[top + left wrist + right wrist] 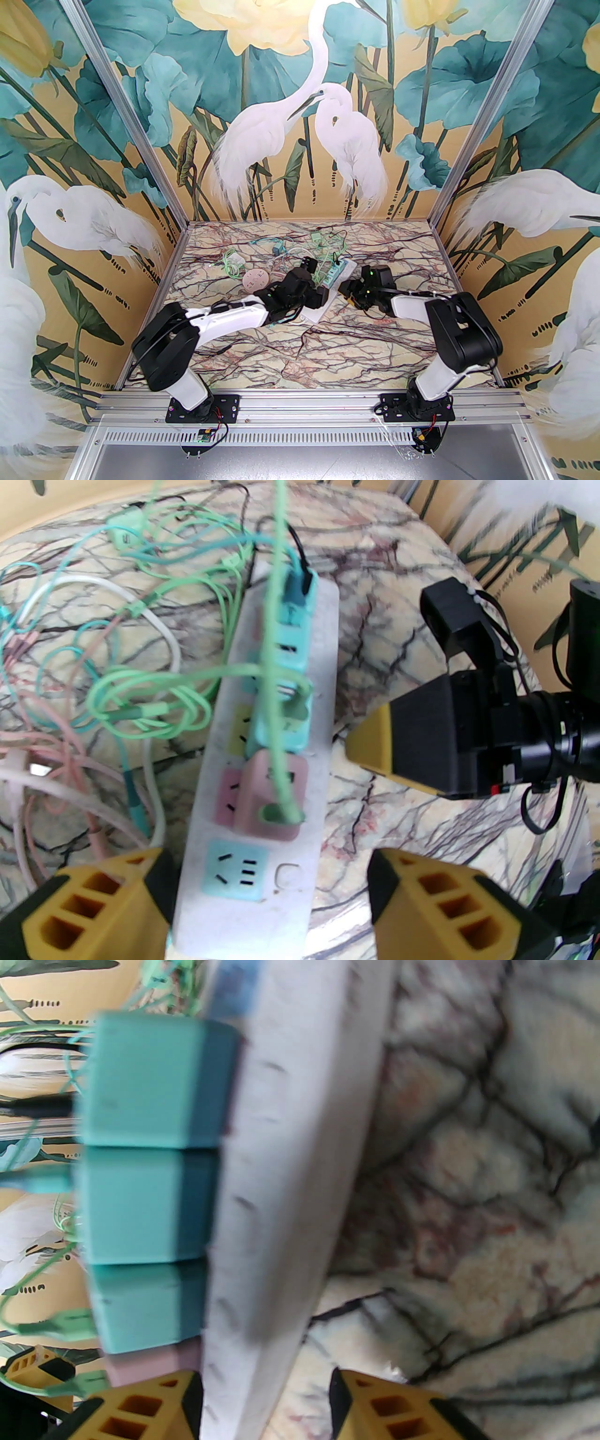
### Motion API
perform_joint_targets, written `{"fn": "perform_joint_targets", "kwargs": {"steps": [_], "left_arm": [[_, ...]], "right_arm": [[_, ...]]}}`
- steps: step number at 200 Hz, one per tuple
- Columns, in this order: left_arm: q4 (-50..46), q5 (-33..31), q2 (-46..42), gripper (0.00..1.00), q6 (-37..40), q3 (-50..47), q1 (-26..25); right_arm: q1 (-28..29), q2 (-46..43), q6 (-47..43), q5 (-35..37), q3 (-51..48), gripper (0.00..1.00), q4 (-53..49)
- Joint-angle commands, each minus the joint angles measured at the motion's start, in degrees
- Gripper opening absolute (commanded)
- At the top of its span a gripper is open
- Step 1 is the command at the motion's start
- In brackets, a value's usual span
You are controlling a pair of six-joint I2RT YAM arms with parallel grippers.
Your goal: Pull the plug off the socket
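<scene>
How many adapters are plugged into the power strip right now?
4, in a row along the power strip: far teal adapter, middle teal adapter, near teal adapter, then pink adapter nearest the left gripper. Blur could hide another.

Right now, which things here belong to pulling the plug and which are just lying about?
Job: white plastic power strip, pink cube plug and teal cube plugs seated in it, left hand, right hand.
Lying about: round pink disc, green cable coil, teal charger cube.
</scene>
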Motion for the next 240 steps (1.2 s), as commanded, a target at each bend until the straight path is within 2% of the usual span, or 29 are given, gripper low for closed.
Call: {"fn": "perform_joint_targets", "kwargs": {"steps": [1, 53, 99, 123, 134, 147, 203, 240], "left_arm": [[-2.02, -1.05, 2.35, 0.67, 2.57, 2.23, -0.29], [-4.04, -1.15, 6.52, 0.65, 4.83, 5.71, -0.29], [-4.63, -1.34, 8.01, 0.64, 5.04, 7.17, -0.29], [-5.12, -1.04, 9.06, 0.64, 5.24, 8.16, -0.36], [-5.33, -0.79, 9.46, 0.64, 5.45, 8.6, -0.31], [-5.52, -0.81, 10.02, 0.6, 5.84, 9.02, -0.29], [-7.44, -1.89, 13.12, 0.59, 8.13, 11.98, -0.29], [-9.01, -2.97, 15.37, 0.57, 9.93, 14.49, -0.29]], "right_arm": [[0.47, 2.18, 3.48, -3.08, -1.3, 0.51, 9.67], [1.44, 4.88, 4.61, -4.05, -2.13, 0.48, 12.85], [3.2, 4.62, 0.36, -0.99, -0.94, 0.42, 4.71], [3.27, 5.65, 0.01, -0.67, -0.58, 0.39, 4.03], [3.23, 6.28, 0.08, -0.66, -0.45, 0.33, 4.05], [3.17, 7.01, 0.02, -0.53, -0.27, 0.33, 4.09], [3.21, 9.84, 0.73, -1.48, 0.41, 0.32, 5.37], [3.21, 9.74, -0.29, -0.48, 1.15, 0.33, 2.6]]}}
